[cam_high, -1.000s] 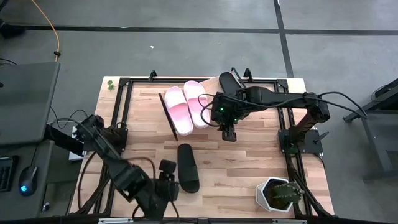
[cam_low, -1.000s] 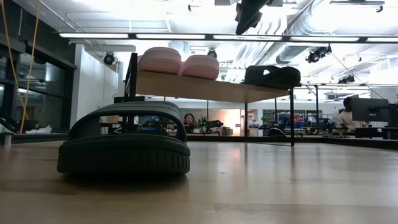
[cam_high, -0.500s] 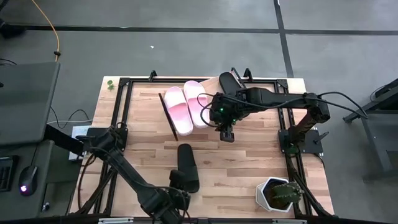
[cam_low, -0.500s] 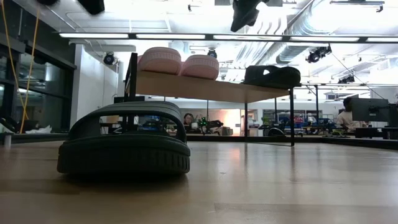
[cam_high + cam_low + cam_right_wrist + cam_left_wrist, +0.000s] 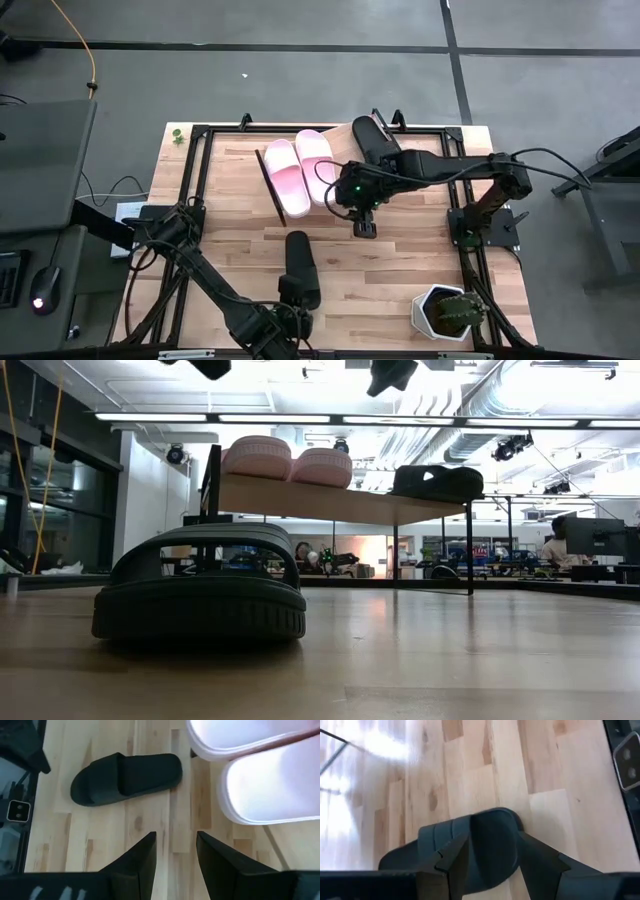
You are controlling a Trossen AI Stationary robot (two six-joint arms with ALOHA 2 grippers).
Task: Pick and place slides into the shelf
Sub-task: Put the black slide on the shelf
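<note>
Jaws first: your left gripper has its jaws part open with the last black slide lying between and below the fingertips, not yet touched by them, so you are lined up for a grasp rather than holding anything. Your right gripper hangs with its jaws parted and nothing between them, over bare counter just beside the shelf.

Take the shelf as your landmark. On its slanted board sit the two pink slides side by side and one black slide next to them at the far-right end; from the low camera you see all three resting on the board, the pink pair with heels toward you. That leaves one slot, which by my reading is why the remaining black slide lies alone on the counter, well in front of the shelf, at right angles to it.

Your left wrist camera sees the slide lying across its view, the strap toward the left.

A potted cactus stands off to the right of the shelf's front, out of your path
</note>
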